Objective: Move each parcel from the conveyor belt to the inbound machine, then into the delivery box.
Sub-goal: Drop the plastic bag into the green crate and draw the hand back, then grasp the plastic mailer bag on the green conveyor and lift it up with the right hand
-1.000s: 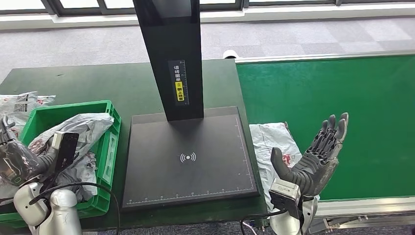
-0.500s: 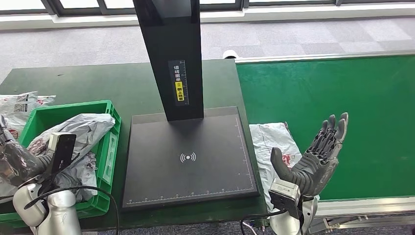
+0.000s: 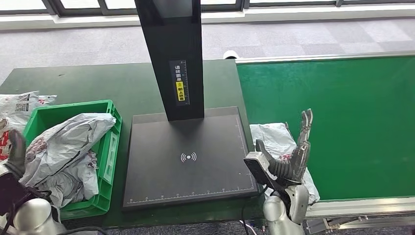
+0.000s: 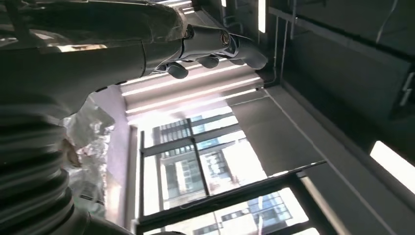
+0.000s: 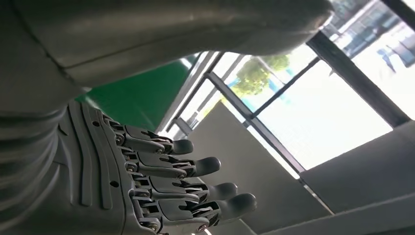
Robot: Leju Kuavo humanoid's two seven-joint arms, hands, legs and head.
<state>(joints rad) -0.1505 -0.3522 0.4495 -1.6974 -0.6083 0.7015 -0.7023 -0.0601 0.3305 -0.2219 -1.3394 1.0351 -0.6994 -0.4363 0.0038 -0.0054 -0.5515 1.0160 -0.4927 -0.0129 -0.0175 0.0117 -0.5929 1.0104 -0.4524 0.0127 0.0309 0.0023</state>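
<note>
Since a second ago the right hand [image 3: 288, 156] has turned edge-on and shifted toward the inbound machine [image 3: 188, 156]; before, its palm faced the camera over the belt. It is now raised above the white parcel [image 3: 274, 142], fingers [image 3: 306, 125] pointing up and away from the robot, thumb stretched toward the machine's platform. The fingers are straight and close together, holding nothing; in the right wrist view the fingers [image 5: 191, 166] lie side by side, extended, with the sky and window frames beyond them. The left hand [image 3: 14, 152] has dropped back toward the lower left corner of the head view, away from the parcels in the box where its wrist camera stood before. It sits just outside the near left corner of the green delivery box [image 3: 110, 147]. In the left wrist view its fingers [image 4: 210, 61] are loosely extended with nothing between them, and the camera looks up at ceiling lights and windows.

The white parcel lies at the near left end of the green conveyor belt [image 3: 352, 107], its edge against the belt's border next to the machine's platform, partly hidden by the right hand. Grey parcels [image 3: 68, 142] are heaped inside the delivery box on the dark green tabletop [image 3: 98, 83]. More parcels [image 3: 22, 103] lie on the tabletop beyond the box's left side.
</note>
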